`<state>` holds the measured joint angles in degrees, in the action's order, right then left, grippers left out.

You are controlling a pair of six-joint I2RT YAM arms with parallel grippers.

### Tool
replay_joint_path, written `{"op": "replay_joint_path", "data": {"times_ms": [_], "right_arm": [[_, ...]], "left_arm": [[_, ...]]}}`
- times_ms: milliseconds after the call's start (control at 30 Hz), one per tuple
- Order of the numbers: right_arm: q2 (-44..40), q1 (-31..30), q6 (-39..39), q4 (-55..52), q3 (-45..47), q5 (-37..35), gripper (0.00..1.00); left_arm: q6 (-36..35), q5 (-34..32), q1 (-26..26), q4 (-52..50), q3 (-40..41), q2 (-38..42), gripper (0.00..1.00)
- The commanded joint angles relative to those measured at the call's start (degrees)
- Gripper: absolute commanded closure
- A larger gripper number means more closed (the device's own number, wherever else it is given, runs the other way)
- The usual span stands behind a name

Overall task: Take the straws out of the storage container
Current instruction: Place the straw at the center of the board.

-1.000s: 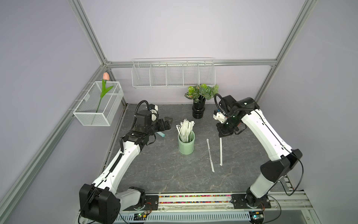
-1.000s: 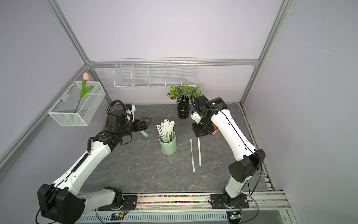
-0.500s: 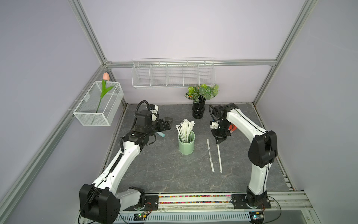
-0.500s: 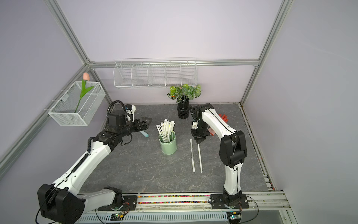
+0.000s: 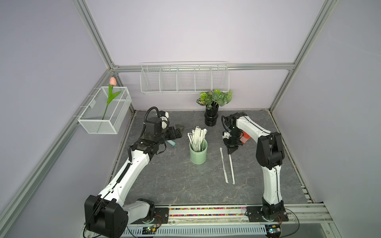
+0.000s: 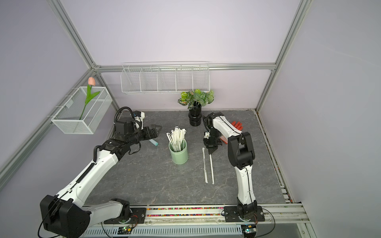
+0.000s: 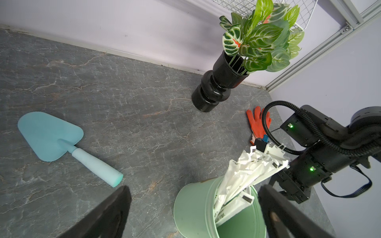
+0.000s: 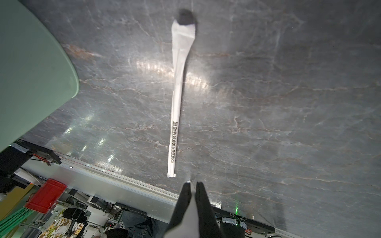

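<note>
Pinched shut on a straw (image 5: 231,169) pointing 12-to-6, the right gripper (image 5: 231,152) is sitting at the storage container's (image 5: 198,157) 3 o'clock.

cup (image 5: 198,156): straws (image 5: 197,137) standing inside | one straw (image 5: 224,165) flat on table (image 5: 165,181), another held up off it | right end effector (image 5: 231,152): closed on the held one's far end | left end effector (image 5: 179,131): open, near cup

Left arm (image 5: 132,171) and right arm (image 5: 270,183) are white shells with chunky black joints, pretty clean look tbh. Ribbed black hose (image 7: 279,103) loops at each wrist, green LEDs (image 7: 311,169) glow, right gripper (image 8: 193,183) has slim black fingers (image 8: 183,198).
</note>
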<state>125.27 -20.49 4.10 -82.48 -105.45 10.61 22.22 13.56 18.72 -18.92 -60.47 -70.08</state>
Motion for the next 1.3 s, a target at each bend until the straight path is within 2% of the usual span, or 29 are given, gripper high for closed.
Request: {"op": "replay_joint_path", "data": {"times_ms": [0, 933, 1267], "right_arm": [[2.08, 0.62, -1.46, 0.95, -1.16, 1.56, 0.91], [8.30, 2.62, 0.44, 4.60, -2.95, 4.01, 0.87], [7.24, 2.63, 1.56, 6.52, -0.10, 4.07, 0.84]], "left_arm": [[-0.53, 0.69, 0.19, -0.16, 0.00, -0.65, 0.00], [-0.42, 1.22, 0.38, -0.07, 0.00, -1.65, 0.00], [-0.40, 1.27, 0.44, -0.06, 0.00, -1.58, 0.00]]}}
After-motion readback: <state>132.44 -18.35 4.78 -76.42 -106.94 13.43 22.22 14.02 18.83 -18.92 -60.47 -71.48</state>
